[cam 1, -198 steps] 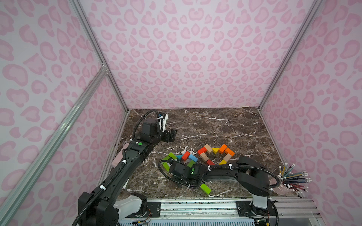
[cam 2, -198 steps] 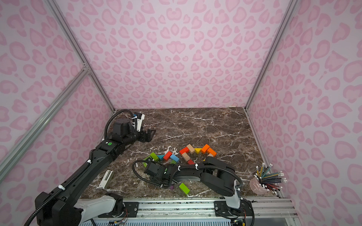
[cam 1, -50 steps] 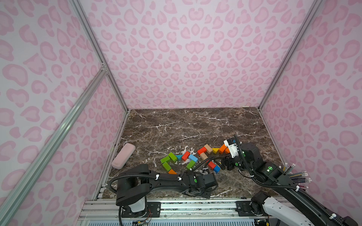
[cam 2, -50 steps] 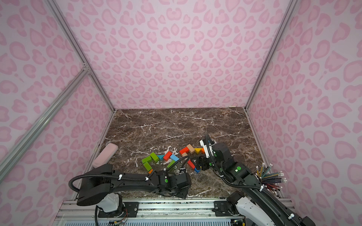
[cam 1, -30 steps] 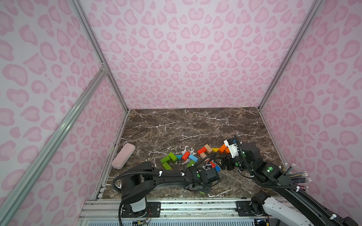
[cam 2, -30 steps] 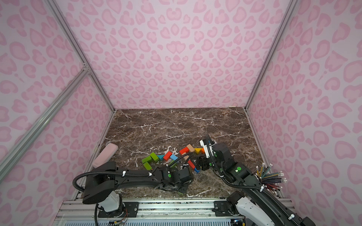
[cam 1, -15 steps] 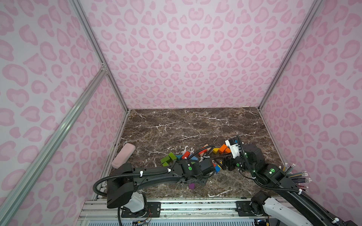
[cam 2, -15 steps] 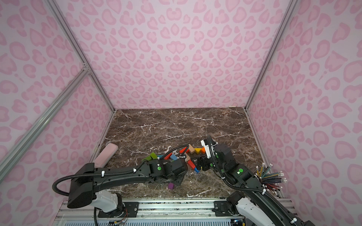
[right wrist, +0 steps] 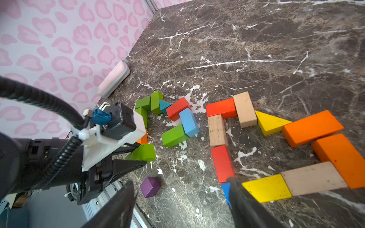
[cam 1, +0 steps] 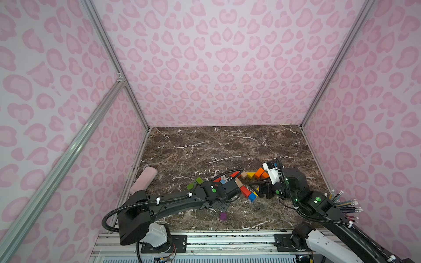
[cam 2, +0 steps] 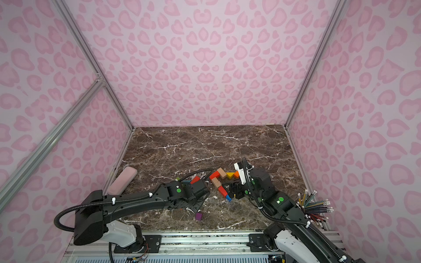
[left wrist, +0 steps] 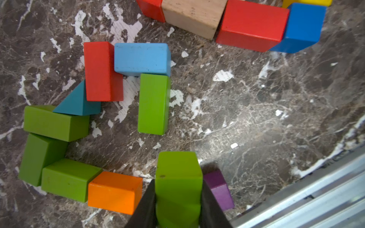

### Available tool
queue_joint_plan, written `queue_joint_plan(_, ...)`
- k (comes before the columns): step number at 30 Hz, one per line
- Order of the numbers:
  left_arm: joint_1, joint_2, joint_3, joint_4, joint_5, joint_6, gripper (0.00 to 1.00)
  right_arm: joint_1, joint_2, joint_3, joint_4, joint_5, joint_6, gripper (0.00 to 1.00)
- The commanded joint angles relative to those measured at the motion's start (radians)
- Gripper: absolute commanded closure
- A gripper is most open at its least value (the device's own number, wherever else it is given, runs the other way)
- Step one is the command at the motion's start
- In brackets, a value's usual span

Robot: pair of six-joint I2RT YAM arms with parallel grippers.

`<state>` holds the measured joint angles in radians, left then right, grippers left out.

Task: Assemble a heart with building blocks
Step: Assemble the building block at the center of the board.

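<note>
Brown marble tabletop (cam 1: 205, 145): heart outline of building blocks (right wrist: 245, 112) half laid. Green wooden brick (left wrist: 177, 167) is pinched by left gripper (left wrist: 177, 189), long axis along jaws, between orange wooden brick (left wrist: 115, 192) and purple wooden cube (left wrist: 218, 189). Right gripper (right wrist: 180, 181) jaws are spread, empty, beside blue wooden cube (right wrist: 225, 187).

The dark brown marble-look tabletop (cam 1: 216, 148), filling the lower half of both top views, is smooth and faintly glossy, veined in white. The building blocks (left wrist: 142, 59) carry smooth satin paint; a tan block (left wrist: 194, 16) is bare wood, grained and speckled. The left gripper (left wrist: 178, 182) sets matt black plastic fingers (left wrist: 147, 203) against the painted green block (left wrist: 178, 171). A brushed aluminium rail (cam 1: 227, 239) lines the bottom edge of a top view; the conduit (right wrist: 39, 97) is ribbed black plastic.
</note>
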<state>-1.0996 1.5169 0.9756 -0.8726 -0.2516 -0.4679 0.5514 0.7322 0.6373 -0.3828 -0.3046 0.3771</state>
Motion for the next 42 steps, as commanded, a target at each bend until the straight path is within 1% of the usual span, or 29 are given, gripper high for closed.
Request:
queue_joint_plan(1, 0.014, 0.013, 0.011, 0.019, -0.019, 0.063, 0.8, -0.001, -0.002, -0.001, 0.021, -0.002, -0.001, 0.22)
queue_joint_plan(4, 0.02, 0.035, 0.021, 0.013, -0.019, 0.088, 0.8, -0.001, -0.002, -0.003, 0.022, -0.005, 0.0, 0.23)
queue_joint_plan(8, 0.026, 0.073, 0.033, -0.006, 0.029, 0.122, 0.8, -0.001, 0.002, -0.004, 0.024, -0.007, -0.003, 0.22)
queue_joint_plan(11, 0.029, 0.093, 0.039, -0.021, 0.041, 0.13, 0.8, -0.001, 0.003, -0.004, 0.025, -0.007, -0.001, 0.22)
queue_joint_plan(17, 0.067, 0.12, 0.045, -0.042, 0.06, 0.14, 0.8, -0.001, 0.007, -0.004, 0.027, -0.011, -0.001, 0.22)
queue_joint_plan(27, 0.102, 0.147, 0.042, -0.026, 0.124, 0.173, 0.8, 0.0, 0.004, -0.008, 0.027, -0.008, -0.001, 0.23)
queue_joint_plan(42, 0.159, 0.176, 0.034, 0.003, 0.149, 0.189, 0.79, 0.0, 0.009, -0.008, 0.027, -0.001, -0.001, 0.23)
